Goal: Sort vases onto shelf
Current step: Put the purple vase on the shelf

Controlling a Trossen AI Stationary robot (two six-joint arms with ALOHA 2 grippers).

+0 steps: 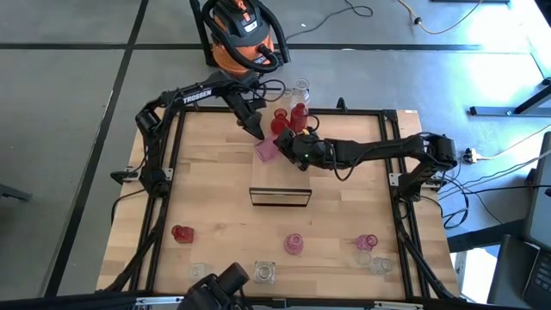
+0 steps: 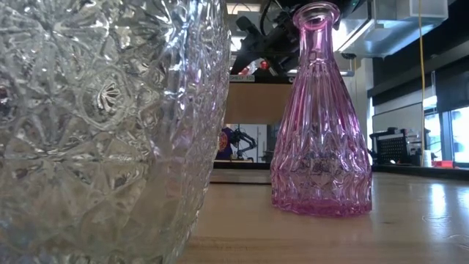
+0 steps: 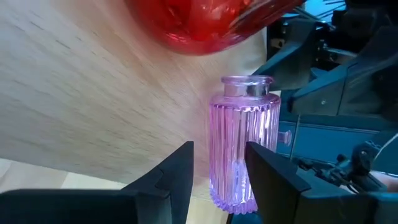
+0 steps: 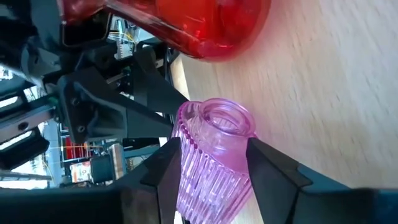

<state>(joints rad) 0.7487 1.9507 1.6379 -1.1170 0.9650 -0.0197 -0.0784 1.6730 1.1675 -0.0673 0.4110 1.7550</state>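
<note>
Step in hand, as judged: a handover of one pink ribbed vase between the two arms, at the far middle of the counter, just in front of the red vases.

Left gripper: in the left wrist view its fingers stand on either side of the vase body, partly spread; whether they press the glass or sit just off it cannot be told.

Right gripper: reaches in from the right onto the same vase. In the right wrist view its fingers bracket the ribbed body at a wide setting. Contact looks close on both sides, but grip versus release cannot be settled.

The shelf sits in the counter's middle, near the vase and toward the back. Red and clear vases stand on its far end. Other pink, red and clear vases stand along the front edge, including a tall pink one close to the low camera.

Next move calls for one gripper to own the vase alone: the other backs straight off without tipping it or knocking the red vases beside it, then the vase goes to the shelf upright.
</note>
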